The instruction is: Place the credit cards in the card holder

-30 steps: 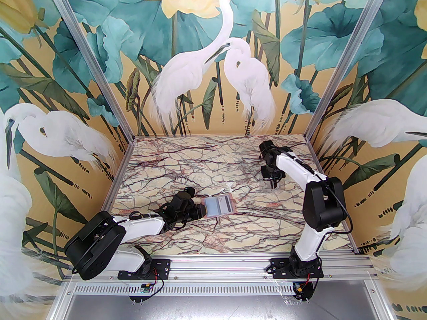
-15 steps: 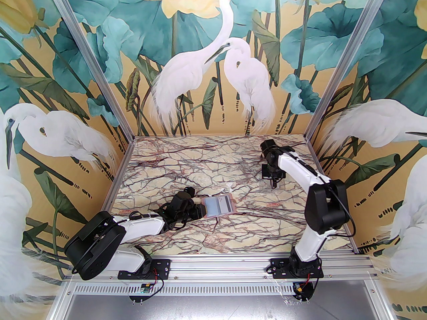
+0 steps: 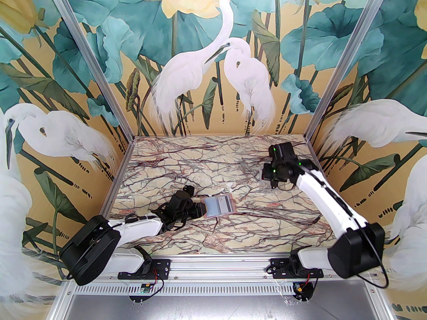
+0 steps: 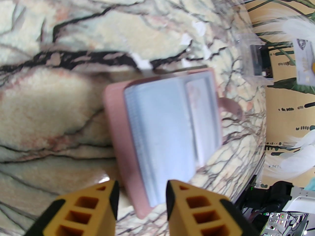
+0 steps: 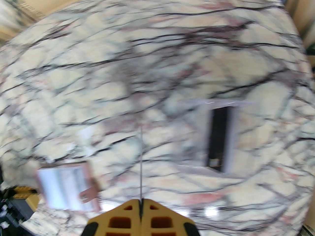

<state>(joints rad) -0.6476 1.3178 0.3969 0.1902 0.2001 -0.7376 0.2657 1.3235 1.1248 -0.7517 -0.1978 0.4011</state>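
Painted walls [image 3: 200, 62] of white herons, teal lotus leaves and pale yellow flowers enclose a cream marble-patterned tabletop [image 3: 166, 165] veined in dark red and black.

The small dusty-pink, leather-like card holder [image 3: 218, 206] lies open and flat on the tabletop, about midway between its left and right edges and nearer the near edge than the far one. Its pale grey-blue shiny inside [image 4: 167, 141] faces up. Its short pink closing tab [image 5: 87, 195] sticks out from the side turned away from the left arm.

The left gripper [image 3: 201, 209] sits low at the holder's left end. In the left wrist view its yellow fingers [image 4: 108, 205] stand partly apart, with the near end of the holder between them. They do not pinch it from the sides, and I cannot tell whether they press on it.

The right gripper [image 3: 273, 187] hangs over the tabletop towards the right edge, in the far half, well apart from the holder. Its jaws are closed together on a thin pale grey credit card [image 5: 141, 156], which the right wrist camera sees edge-on as a fine line rising from between the yellow fingers [image 5: 157, 220].

A second card [image 5: 219, 136], black, stands upright in a clear stand on the marble just beside that gripper. This view is blurred.
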